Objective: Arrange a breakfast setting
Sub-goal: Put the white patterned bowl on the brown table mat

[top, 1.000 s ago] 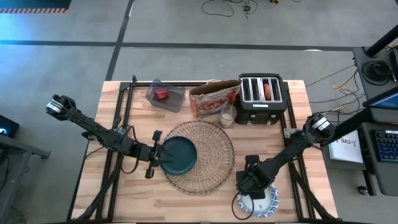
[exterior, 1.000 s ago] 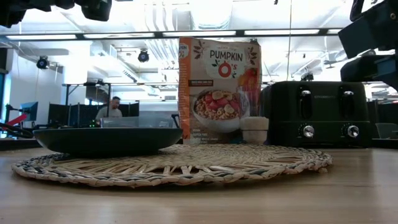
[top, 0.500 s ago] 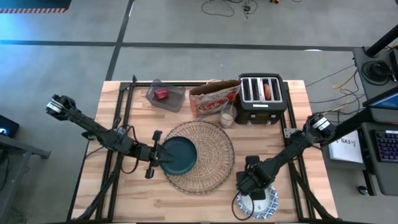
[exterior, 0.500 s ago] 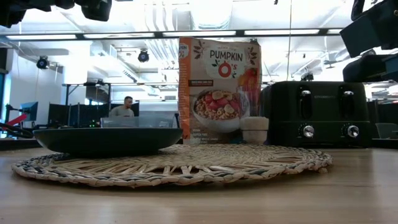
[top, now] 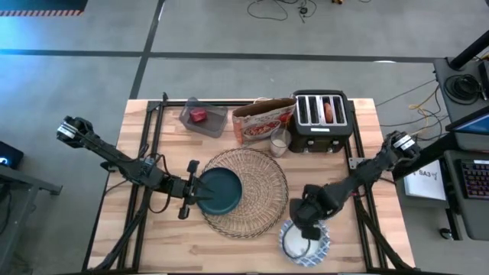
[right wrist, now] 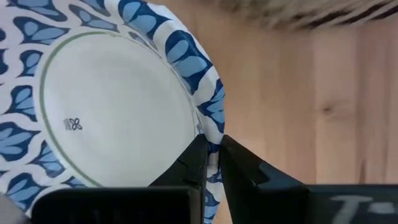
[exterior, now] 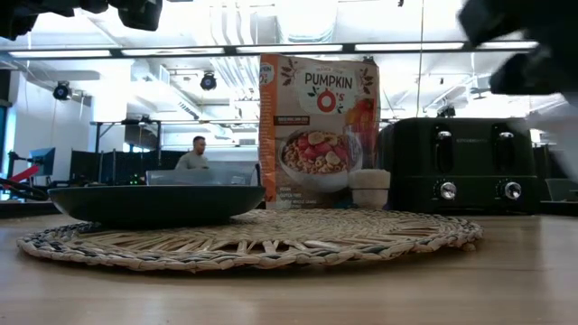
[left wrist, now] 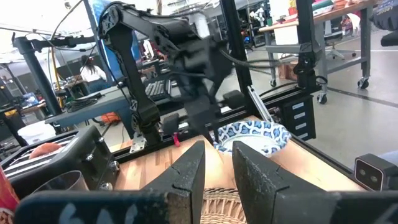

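Right fingers [right wrist: 211, 163] pinch only the blue-and-white patterned bowl's [top: 304, 243] rim beside the round woven straw placemat [top: 248, 191] — so thin a grip could let it tip or slip.

Well beyond the right gripper [top: 309, 229] at the bench's [top: 359, 256] far edge stands a black toaster [top: 322, 121]. A Pumpkin O's cereal box [top: 263, 120] lies beside it, then a clear container [top: 203, 118] holding something red. A person [exterior: 192, 155] sits in the room behind.
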Available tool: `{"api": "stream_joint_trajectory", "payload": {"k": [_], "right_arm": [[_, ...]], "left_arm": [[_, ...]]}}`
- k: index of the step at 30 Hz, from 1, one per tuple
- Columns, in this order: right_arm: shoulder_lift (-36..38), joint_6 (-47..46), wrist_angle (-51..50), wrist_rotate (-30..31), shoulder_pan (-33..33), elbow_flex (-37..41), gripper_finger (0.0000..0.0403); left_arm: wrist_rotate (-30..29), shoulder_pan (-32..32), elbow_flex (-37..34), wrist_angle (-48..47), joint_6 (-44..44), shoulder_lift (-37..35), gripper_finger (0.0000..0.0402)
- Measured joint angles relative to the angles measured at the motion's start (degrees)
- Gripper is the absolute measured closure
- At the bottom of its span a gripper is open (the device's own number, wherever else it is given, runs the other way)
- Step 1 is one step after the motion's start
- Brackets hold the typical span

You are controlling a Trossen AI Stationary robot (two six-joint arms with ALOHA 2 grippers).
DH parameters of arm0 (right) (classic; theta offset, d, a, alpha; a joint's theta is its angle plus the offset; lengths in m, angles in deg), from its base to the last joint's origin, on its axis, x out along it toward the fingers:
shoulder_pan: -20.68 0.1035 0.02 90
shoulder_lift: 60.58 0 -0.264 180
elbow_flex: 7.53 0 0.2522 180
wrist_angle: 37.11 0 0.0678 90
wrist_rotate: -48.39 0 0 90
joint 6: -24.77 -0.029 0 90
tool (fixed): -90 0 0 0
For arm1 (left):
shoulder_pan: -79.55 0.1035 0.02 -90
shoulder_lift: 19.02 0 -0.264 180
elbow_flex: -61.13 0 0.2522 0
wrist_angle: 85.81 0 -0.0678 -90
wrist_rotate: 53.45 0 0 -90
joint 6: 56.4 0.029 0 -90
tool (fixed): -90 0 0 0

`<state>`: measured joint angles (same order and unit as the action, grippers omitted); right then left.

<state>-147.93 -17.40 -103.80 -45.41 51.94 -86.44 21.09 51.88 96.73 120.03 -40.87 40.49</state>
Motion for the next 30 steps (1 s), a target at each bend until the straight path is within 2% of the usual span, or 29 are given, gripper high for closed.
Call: {"api": "stream_joint_trajectory", "payload": {"k": [5, 11, 19, 30], "right_arm": [[3.25, -8.51, 2.46, 5.22, -5.77, 0.00, 0.0376], [4.53, -13.75, 2.90, 7.01, -13.05, 0.00, 0.0376], [1.95, -13.23, 4.57, 6.97, -20.30, 0.04, 0.0376], [-1.83, -7.55, 6.76, 6.96, -27.36, 0.04, 0.0375]], "left_arm": [[0.00, -0.01, 0.00, -0.02, -0.46, 0.00, 0.0335], [0.07, -0.05, 0.00, -0.62, -0.71, 0.00, 0.0335], [2.48, -0.09, 0.00, -1.68, -1.51, -0.03, 0.0335], [6.21, -0.09, 0.00, -2.27, -3.26, -1.25, 0.0335]]}}
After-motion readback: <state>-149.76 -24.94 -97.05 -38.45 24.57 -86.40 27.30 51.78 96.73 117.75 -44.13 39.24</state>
